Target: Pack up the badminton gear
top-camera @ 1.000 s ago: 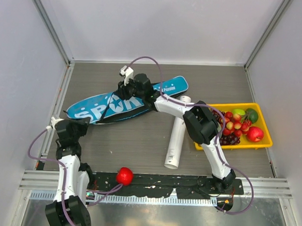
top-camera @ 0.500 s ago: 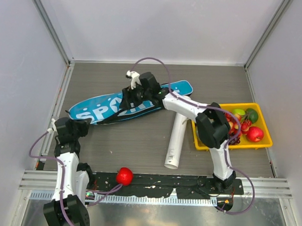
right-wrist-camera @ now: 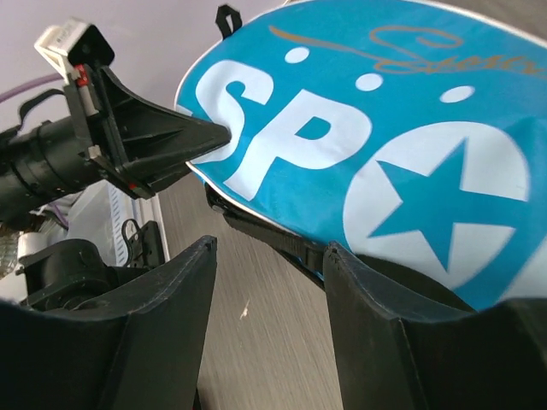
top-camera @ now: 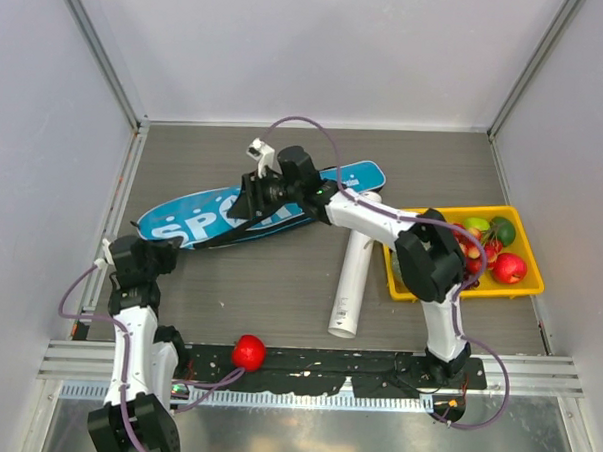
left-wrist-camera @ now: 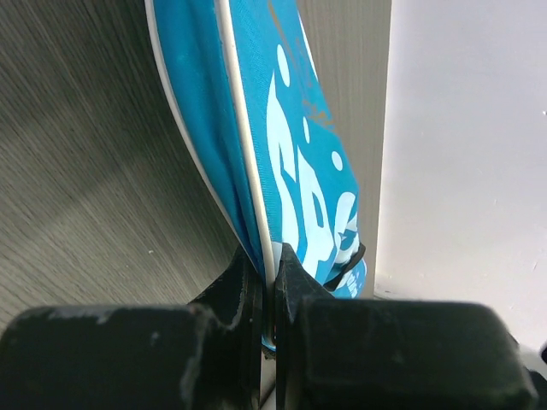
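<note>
The blue "SPORT" racket bag (top-camera: 282, 203) lies slantwise across the table's middle left. My left gripper (top-camera: 168, 246) is at its near-left end, shut on the bag's white piped edge (left-wrist-camera: 267, 213). My right gripper (top-camera: 244, 204) hovers low over the bag's near edge by the lettering, open, with bare table between its fingers (right-wrist-camera: 184, 290). The bag's black strap (right-wrist-camera: 282, 243) runs just past the right fingertip. In the right wrist view the left gripper (right-wrist-camera: 218, 135) shows pinching the bag (right-wrist-camera: 385, 145). A long white tube (top-camera: 351, 278) lies right of the bag, apart from both grippers.
A yellow tray (top-camera: 461, 290) of fruit stands at the right, next to the right arm's elbow. A small red ball (top-camera: 248, 352) rests on the black rail at the near edge. Grey walls close in the table on three sides.
The right gripper has opened and shifted right, then a little back left along the bag. The bag has slid slightly to the right. The left gripper keeps its grip.
</note>
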Robot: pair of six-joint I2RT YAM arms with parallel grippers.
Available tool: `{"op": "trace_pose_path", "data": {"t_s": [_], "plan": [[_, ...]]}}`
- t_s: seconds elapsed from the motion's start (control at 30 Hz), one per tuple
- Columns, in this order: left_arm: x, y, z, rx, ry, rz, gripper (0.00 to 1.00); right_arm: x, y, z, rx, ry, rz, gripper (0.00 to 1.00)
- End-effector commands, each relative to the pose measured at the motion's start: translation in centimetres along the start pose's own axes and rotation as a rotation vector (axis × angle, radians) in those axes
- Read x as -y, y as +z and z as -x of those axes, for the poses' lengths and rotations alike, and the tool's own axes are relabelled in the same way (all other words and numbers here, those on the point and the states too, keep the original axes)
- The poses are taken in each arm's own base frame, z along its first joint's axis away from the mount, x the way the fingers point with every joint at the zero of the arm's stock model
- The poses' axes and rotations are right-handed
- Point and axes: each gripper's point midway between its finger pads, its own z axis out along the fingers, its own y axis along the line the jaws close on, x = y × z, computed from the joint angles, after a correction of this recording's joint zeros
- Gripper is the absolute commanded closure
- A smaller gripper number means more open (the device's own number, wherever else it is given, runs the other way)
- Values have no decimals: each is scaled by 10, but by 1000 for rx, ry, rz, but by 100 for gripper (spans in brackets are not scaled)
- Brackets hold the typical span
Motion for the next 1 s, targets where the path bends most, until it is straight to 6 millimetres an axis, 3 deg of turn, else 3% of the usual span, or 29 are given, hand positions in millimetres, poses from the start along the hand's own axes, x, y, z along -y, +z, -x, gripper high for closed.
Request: {"op": "trace_pose_path", "data": {"t_s": [0.0,0.1,0.23,0.37,0.57,0.77,0.83,0.93,0.97], "plan": [[25,-7,-1,-8,13,-101,100,-33,30,0,-22,-35,145,42],[25,-6,0,-4,12,-109,100,-43,45,-19,-78,-34,201,41],[28,-6,0,-3,9,-124,100,-52,51,-42,-140,-67,207,43],[29,-6,1,2,11,-133,100,-69,43,-59,-192,-88,277,48],[32,-6,2,11,1,-158,100,-68,34,-97,-285,-90,249,57],[37,-8,5,31,-13,-190,100,-52,38,-111,-278,-68,145,61],[37,-8,5,35,-19,-195,100,-50,41,-106,-236,-55,129,64],[30,-7,4,33,-16,-166,100,-46,40,-89,-177,-71,72,91],[30,-7,5,36,-11,-160,100,-48,39,-84,-163,-82,66,95]]}}
